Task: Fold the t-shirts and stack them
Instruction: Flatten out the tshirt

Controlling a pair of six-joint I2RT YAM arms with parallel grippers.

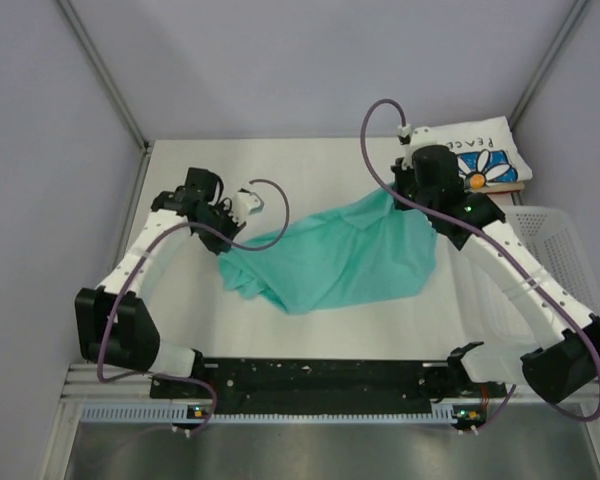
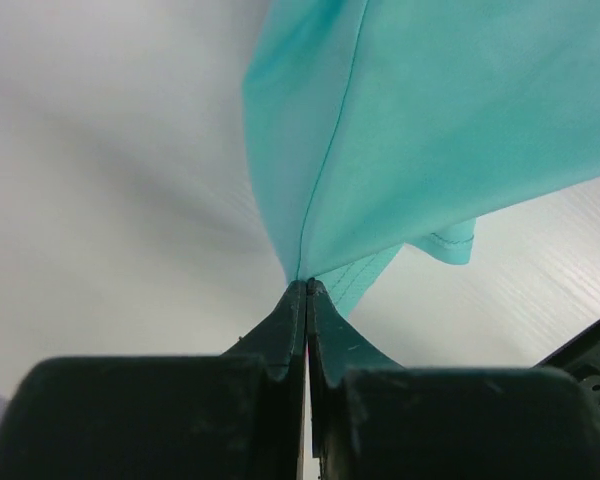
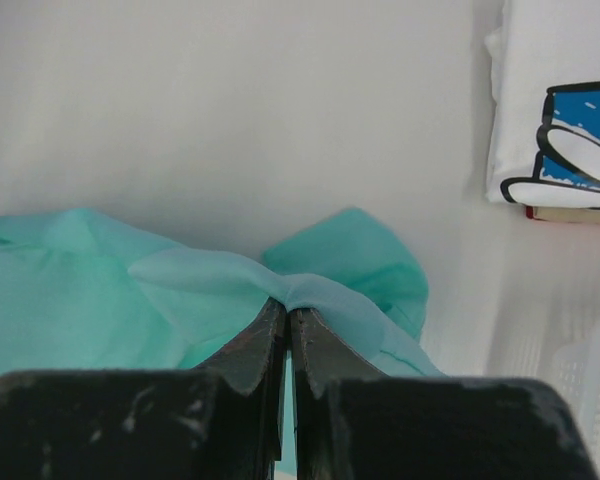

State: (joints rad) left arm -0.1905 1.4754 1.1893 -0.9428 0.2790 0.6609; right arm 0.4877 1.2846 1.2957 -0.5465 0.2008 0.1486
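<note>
Status on teal shirt [image 1: 330,255]: slung between both hands over the middle of the table [image 1: 280,165], its belly sagging onto the surface, bunched, not yet flat. At its left end the left hand [image 1: 232,222] is clamped tight on a seam corner. At its far right end the right hand [image 1: 412,192] is pinched on a fold of fabric. The print shirt [image 1: 480,155] lies folded at the far right corner of the table; the white basket [image 1: 545,250] sits along the right edge.

Handling, my read: light, limp, thin knit. No stiffness, so it drapes and creases wherever unsupported, and could slip from a shallow pinch. Best holds are hems, seams and shoulder corners, not mid-panel.

Views: the top view gives layout and sag but hides the contact points. The left wrist view shows that hand's fingertips [image 2: 280,330] meeting right on the seam line, hem just beside. The right wrist view shows its fingertips [image 3: 255,345] closed with cloth bunched over them; one layer or two, can't tell.
</note>
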